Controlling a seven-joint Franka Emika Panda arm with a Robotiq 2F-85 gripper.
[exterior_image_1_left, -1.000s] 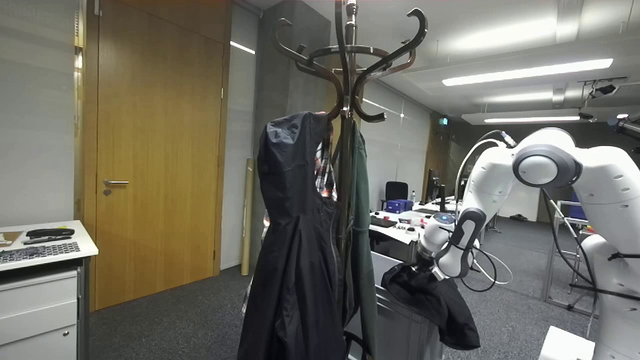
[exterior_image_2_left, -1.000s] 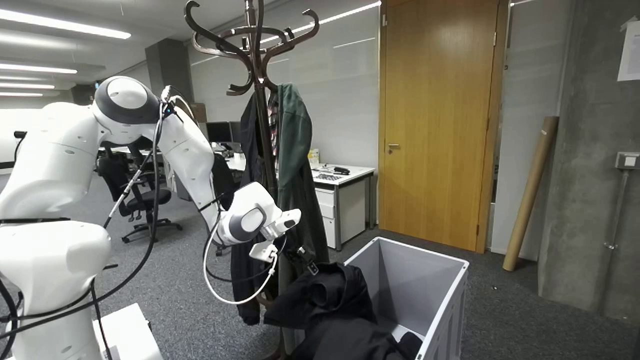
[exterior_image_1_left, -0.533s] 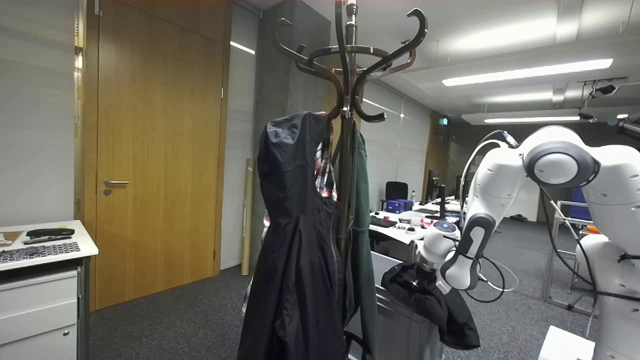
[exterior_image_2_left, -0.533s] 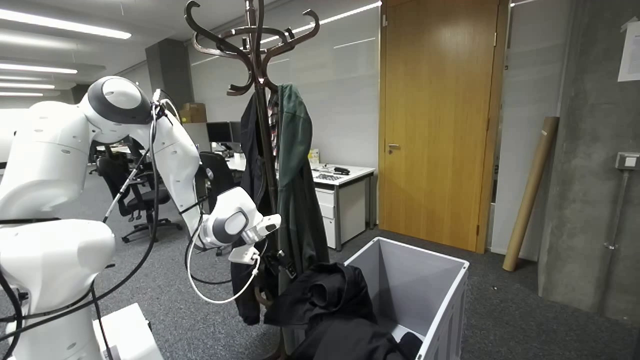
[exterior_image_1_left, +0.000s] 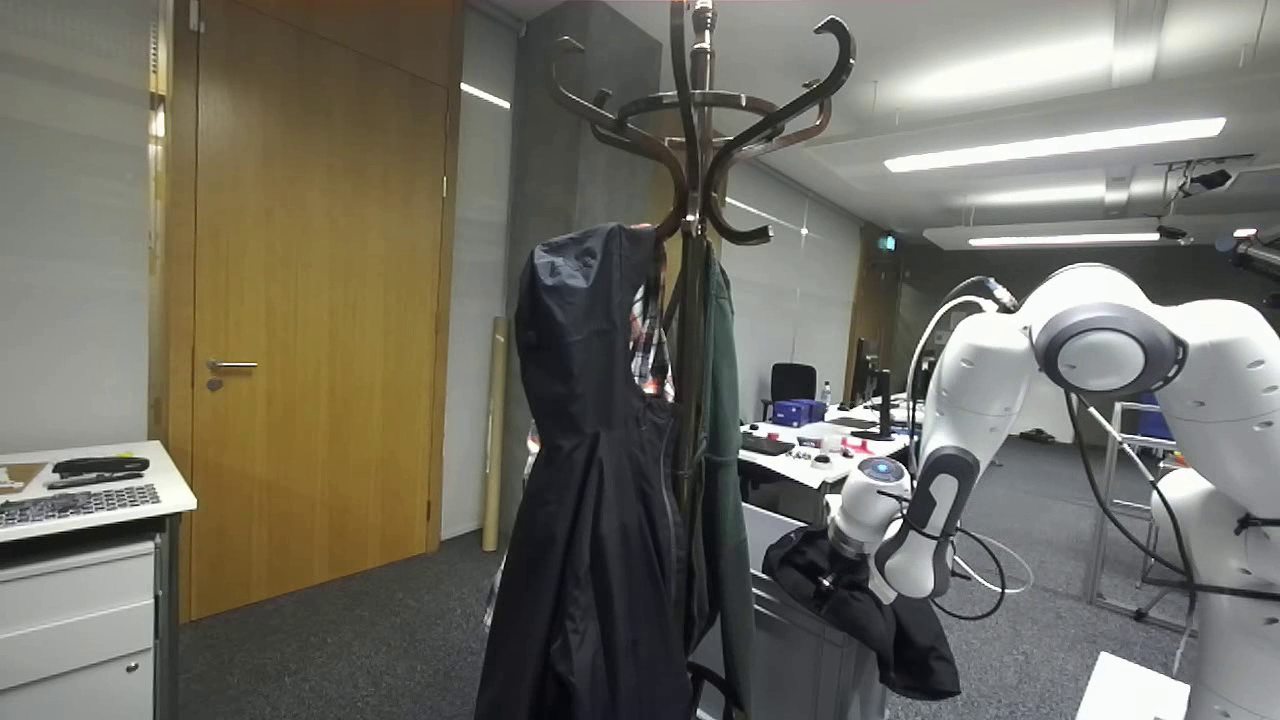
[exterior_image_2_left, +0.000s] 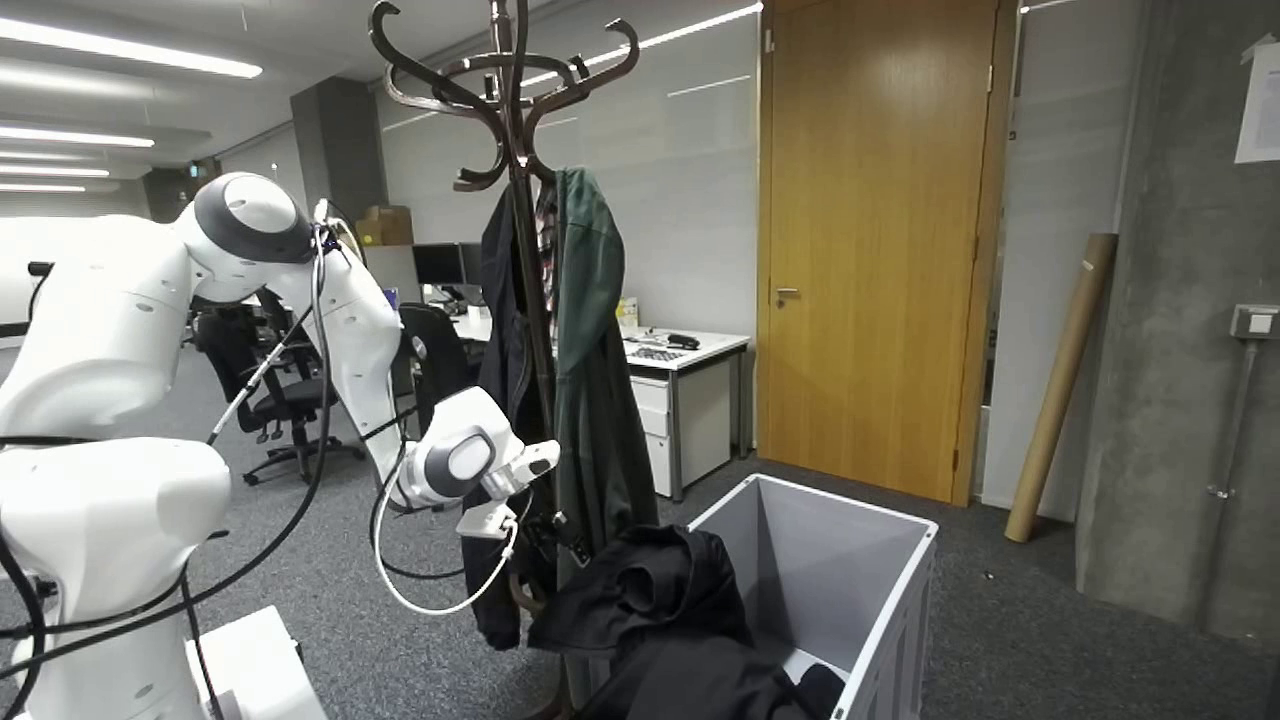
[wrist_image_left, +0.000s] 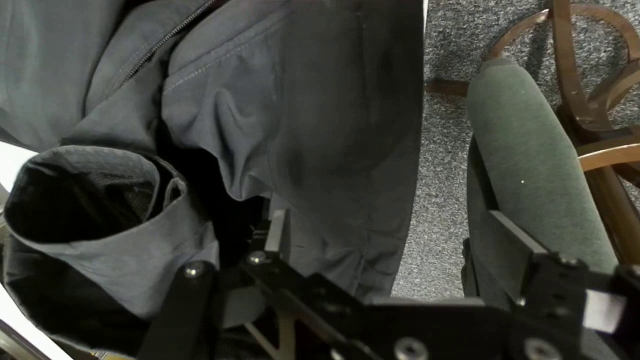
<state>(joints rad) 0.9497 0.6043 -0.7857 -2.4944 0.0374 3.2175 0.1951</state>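
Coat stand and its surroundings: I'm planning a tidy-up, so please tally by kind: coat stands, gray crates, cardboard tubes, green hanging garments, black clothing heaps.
Coat stand: 1
Gray crate: 1
Cardboard tube: 1
Green hanging garment: 1
Black clothing heap, draped over the crate's edge: 1 (I can't tell how many garments)
Total: 5

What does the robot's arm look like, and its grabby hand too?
The arm is white, chunky and rounded, with dark grey bands and a round bluish patch above the hand end. Black cables and a white cable loop along it. The gripper is mostly black, with silvery bolts and flat grey pads on its two fingers.
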